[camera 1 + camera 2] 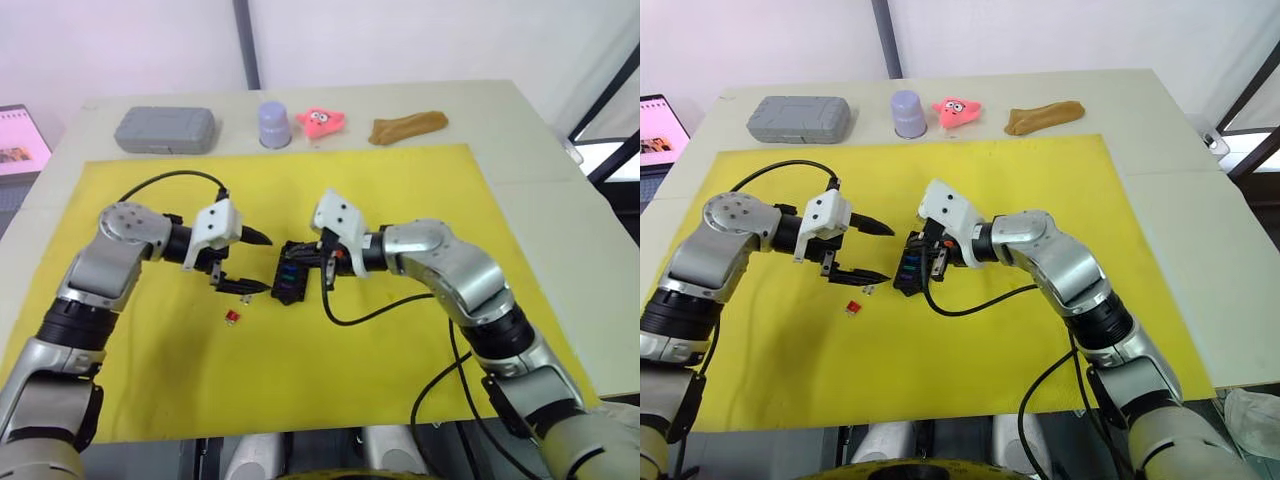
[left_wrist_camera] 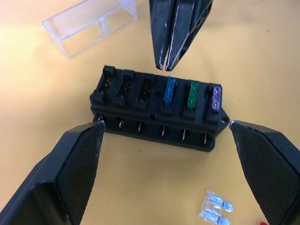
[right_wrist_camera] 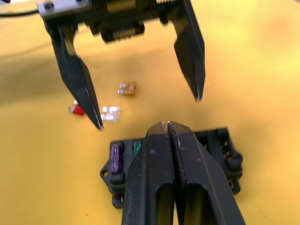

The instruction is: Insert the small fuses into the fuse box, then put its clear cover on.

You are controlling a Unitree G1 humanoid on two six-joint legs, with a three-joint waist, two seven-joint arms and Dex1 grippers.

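The small black rectangular plastic fuse box (image 2: 157,110) lies on the yellow mat (image 1: 400,190) near its middle, between the two grippers, and it is half filled: in the left wrist view one row holds a blue blade fuse (image 2: 170,90), a green blade fuse (image 2: 192,94) and a purple blade fuse (image 2: 213,99) side by side, while the three slots beside them stand empty with their metal contacts showing. The right gripper (image 2: 169,63), its two black fingers pressed together with nothing between them, hovers tip-down just above the blue fuse, so the step in hand looks like pushing that fuse home; to do it well the tips should bear squarely on the fuse's top and press straight down, since a slanted push could tip the light box or skid off the narrow plastic. The left gripper (image 1: 247,262) sits just beside the box with its fingers spread wide and empty, well placed to brace the box's ends if it slides. Three fuses wait loose on the mat: a tiny pale clear fuse (image 3: 110,113) and a red fuse (image 1: 232,317) close together, and an orange fuse (image 3: 127,88) a little apart. The transparent rectangular plastic cover (image 2: 91,24) lies on the mat on the box's far side, not yet fitted.
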